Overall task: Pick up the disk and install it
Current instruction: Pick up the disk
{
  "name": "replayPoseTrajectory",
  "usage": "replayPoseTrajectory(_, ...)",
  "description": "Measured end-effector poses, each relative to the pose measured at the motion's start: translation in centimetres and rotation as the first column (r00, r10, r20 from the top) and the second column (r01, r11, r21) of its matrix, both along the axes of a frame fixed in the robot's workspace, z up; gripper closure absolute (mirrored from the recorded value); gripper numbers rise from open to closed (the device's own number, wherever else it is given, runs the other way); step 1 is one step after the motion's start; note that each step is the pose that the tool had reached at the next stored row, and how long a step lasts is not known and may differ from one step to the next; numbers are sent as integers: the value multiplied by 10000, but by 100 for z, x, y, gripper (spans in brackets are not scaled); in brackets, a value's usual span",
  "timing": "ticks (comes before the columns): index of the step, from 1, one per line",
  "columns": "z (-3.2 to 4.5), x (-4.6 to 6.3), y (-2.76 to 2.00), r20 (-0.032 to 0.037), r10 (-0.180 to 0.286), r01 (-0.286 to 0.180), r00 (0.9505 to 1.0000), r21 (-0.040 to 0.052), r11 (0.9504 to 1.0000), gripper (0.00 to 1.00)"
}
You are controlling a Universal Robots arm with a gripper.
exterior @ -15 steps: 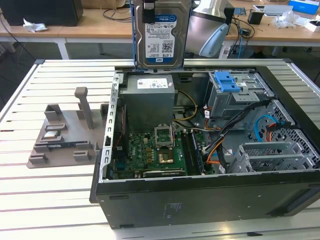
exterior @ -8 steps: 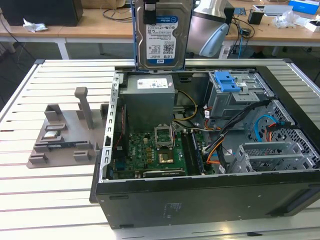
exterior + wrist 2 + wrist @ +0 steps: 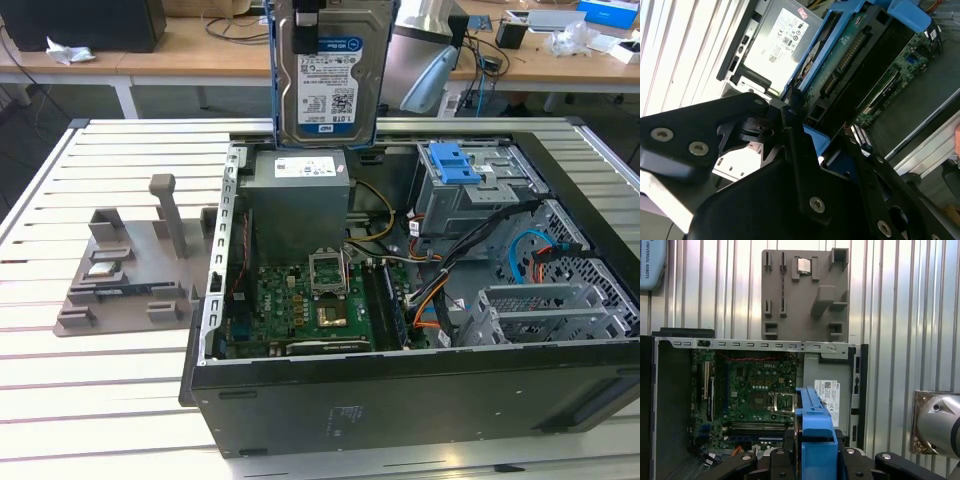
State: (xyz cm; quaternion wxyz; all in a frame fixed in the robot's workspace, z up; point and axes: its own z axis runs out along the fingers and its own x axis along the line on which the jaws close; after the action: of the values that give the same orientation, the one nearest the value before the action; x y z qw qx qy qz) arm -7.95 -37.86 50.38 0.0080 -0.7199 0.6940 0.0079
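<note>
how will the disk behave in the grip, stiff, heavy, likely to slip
Probably stiff: the disk hangs upright above the case without sagging. Its metal body suggests it is heavy for its size. The gripper seems to clamp its smooth blue rails, so a jolt might make it slip.

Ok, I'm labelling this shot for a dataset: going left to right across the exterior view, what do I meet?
A grey parts fixture → the disk, raised in the air → blue latch → silver drive cage.
</note>
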Motion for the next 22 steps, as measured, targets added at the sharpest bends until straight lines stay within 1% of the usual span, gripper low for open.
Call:
replayPoseTrajectory(15, -9, 50, -159, 0, 0, 0, 10000, -1, 10000, 63)
replayPoseTrajectory(22, -13, 77, -245, 0, 0, 0, 10000, 0, 10000, 63)
